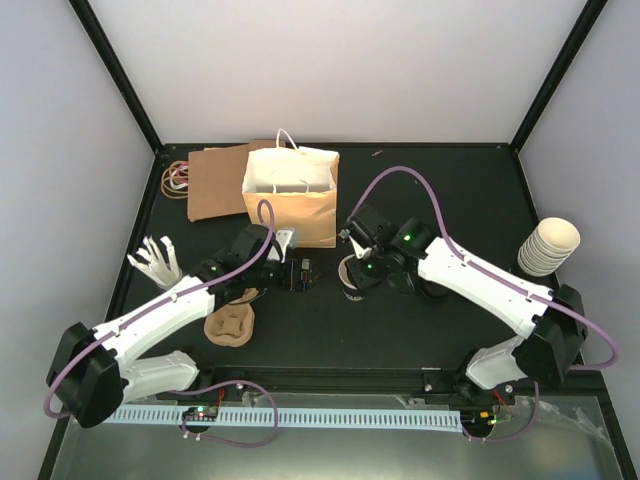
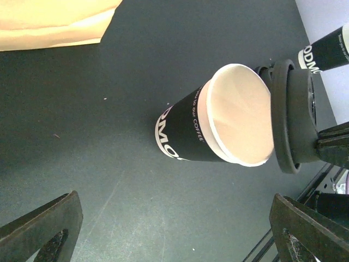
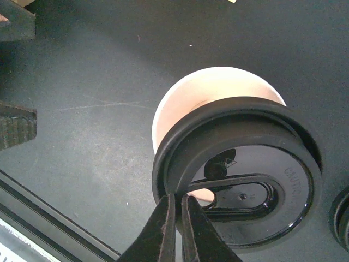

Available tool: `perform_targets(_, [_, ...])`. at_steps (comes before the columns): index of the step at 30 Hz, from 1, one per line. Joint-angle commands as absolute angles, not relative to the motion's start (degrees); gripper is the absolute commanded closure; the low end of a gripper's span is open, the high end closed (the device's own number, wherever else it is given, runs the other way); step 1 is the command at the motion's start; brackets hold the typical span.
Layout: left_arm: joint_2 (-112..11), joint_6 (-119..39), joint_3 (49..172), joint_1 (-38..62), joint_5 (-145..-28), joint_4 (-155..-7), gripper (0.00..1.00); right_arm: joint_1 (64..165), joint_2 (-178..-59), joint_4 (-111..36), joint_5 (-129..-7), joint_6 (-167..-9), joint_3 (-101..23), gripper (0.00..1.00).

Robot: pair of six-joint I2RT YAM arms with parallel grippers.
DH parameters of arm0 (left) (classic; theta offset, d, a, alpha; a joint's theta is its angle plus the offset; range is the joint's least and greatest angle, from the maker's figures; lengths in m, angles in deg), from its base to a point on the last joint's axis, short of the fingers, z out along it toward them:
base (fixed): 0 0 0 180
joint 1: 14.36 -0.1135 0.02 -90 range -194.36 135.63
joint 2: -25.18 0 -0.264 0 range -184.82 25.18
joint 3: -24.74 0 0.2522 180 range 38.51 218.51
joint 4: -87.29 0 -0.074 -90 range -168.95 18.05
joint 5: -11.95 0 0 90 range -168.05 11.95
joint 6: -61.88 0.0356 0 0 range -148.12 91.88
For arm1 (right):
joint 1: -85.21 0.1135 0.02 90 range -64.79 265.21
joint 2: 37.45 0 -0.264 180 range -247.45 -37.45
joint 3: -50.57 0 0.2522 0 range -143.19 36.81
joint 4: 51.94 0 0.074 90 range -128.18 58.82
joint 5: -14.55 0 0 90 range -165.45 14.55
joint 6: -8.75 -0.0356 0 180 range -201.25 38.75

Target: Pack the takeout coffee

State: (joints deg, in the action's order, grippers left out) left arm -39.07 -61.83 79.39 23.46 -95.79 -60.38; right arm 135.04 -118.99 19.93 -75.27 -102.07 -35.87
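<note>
I see my right gripper [image 3: 175, 203] pinched shut on the rim of 1 black lid [image 3: 240, 169], held tilted right below its fingertips, partly over the mouth of the open dark cup [image 2: 207, 125]. My left gripper [image 2: 174, 234] is spread wide, holding nothing. The cup stands ahead of it, approx. centred btwn its fingers, on the table [image 2: 109, 109].

Bright, even light, seemingly from overhead; soft shadows on the dark tabletop [image 1: 400, 330]; wrist views soften toward 6 o'clock.
</note>
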Motion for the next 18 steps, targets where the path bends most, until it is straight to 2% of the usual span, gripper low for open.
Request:
perform_targets(1, [-39.1, -62.2, 81.0, 23.0, -97.4, -62.5, 0.04, 135.9, -120.4, 21.1, -76.4, -100.8, -38.0, 0.94])
perform_targets(13, [-40.2, -62.0, 80.5, 22.8, -98.3, -63.5, 0.07, 137.4, -124.9, 21.2, -76.5, -99.9, -40.3, 0.94])
perform_targets(18, [-40.8, -62.1, 80.1, 22.7, -99.1, -64.5, 0.20, 137.6, -126.3, 21.5, -76.6, -99.4, -41.3, 0.94])
